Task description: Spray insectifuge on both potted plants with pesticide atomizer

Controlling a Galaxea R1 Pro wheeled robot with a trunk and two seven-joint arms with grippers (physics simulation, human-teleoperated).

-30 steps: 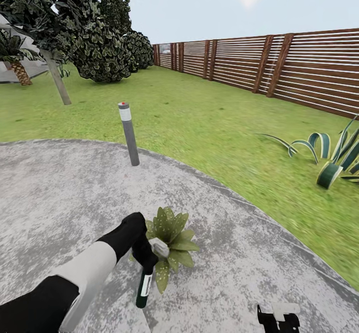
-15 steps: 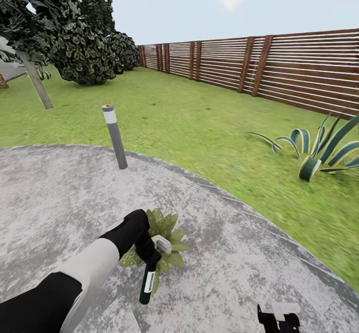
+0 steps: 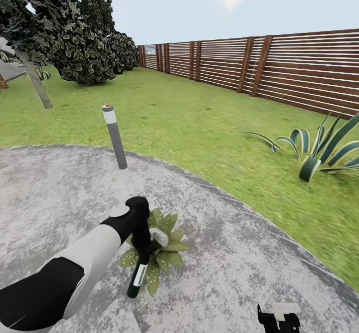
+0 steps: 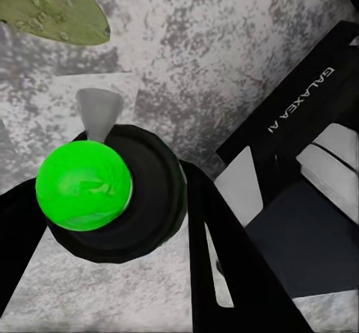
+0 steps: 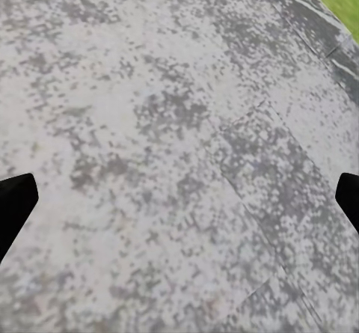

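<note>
In the head view the left gripper (image 3: 142, 253) is clamped on the pesticide atomizer (image 3: 136, 276), a slim dark green bottle with a white band, its small label unreadable, hanging below the fingers over a potted plant (image 3: 162, 253) on the grey paving (image 3: 239, 273). The left wrist view shows "GALAXEA AI" on the robot's black body (image 4: 299, 101) beyond the fingers, the atomizer's (image 4: 101, 194) bright green end between them. In the right wrist view, the right gripper's (image 5: 179, 198) black fingertips (image 5: 15, 202) stand wide apart, holding nothing.
</note>
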